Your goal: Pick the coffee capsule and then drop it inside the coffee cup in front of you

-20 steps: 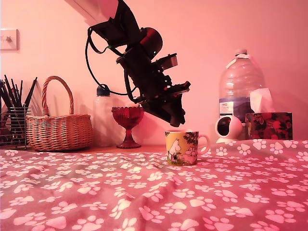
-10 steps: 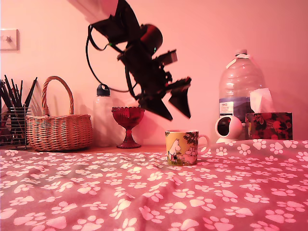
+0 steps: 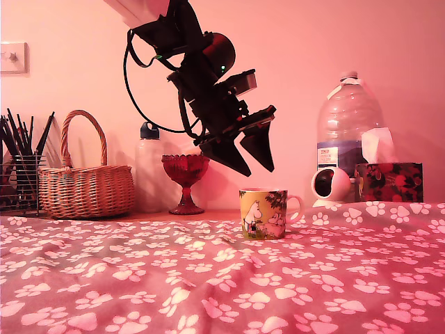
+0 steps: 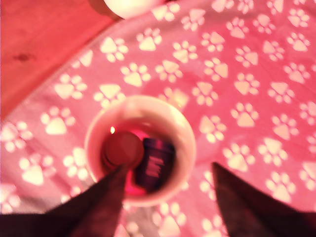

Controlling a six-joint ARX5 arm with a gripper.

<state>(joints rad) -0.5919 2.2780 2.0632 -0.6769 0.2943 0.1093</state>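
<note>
Gripper (image 3: 252, 161) has opened since 1 s ago, fingers now spread wide w/ nothing between, and lifted a bit above the coffee cup (image 3: 263, 213). One coffee capsule (image 4: 154, 162) lies inside the cup directly below, beside one round red item (image 4: 121, 149). Drop looks done. One cup.

Legible text is nearly nil. The large clear water bottle (image 3: 348, 132) at the exterior view's right carries a white-and-blue label with small print; its wording is too small to make out with any certainty. The coffee cup (image 3: 264, 213) bears printed cartoon figures and greenery only, no lettering. The wrist view is blurred; nothing readable there.
</note>
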